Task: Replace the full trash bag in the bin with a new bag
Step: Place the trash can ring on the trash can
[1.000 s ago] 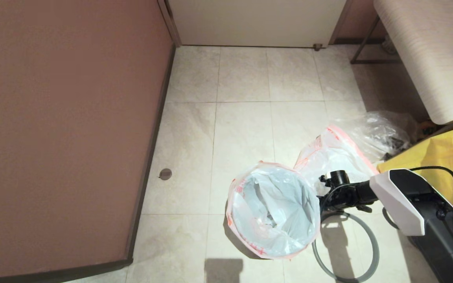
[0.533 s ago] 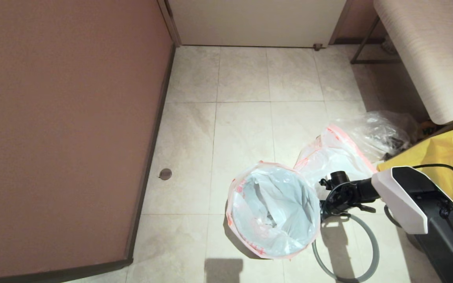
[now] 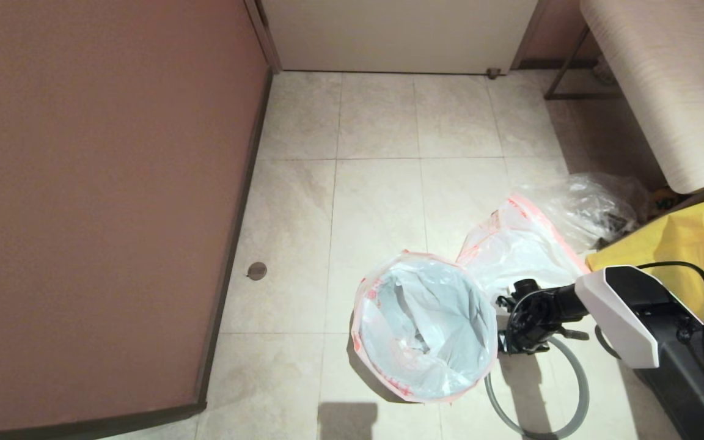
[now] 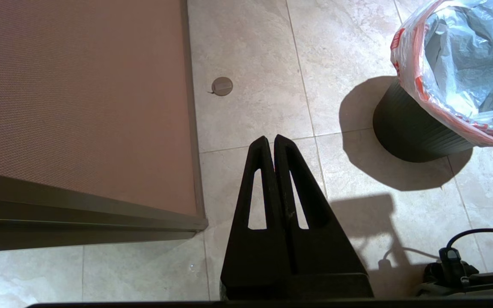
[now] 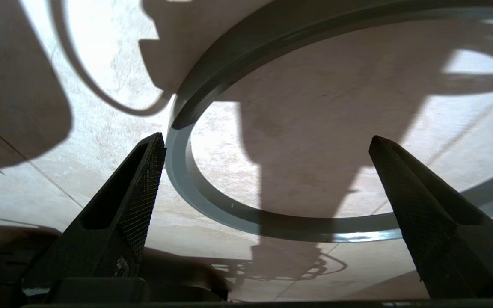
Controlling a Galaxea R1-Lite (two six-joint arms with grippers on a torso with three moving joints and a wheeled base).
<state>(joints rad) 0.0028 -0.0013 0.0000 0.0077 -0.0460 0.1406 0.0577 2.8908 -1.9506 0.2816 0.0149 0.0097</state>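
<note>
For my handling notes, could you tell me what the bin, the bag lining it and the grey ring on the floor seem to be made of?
The bin: matte black, finely ribbed wall, probably moulded plastic. The bag: thin translucent white film, crinkled, orange-red hem, likely polythene. The grey ring: smooth, slightly glossy rigid band, apparently plastic.

The grey ring (image 3: 578, 391) lies on the floor (image 3: 376, 201) right of the bin (image 4: 409, 132).

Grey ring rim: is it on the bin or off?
Off. The grey ring rim lies flat on the floor beside the bin, under the open right pincer.
</note>
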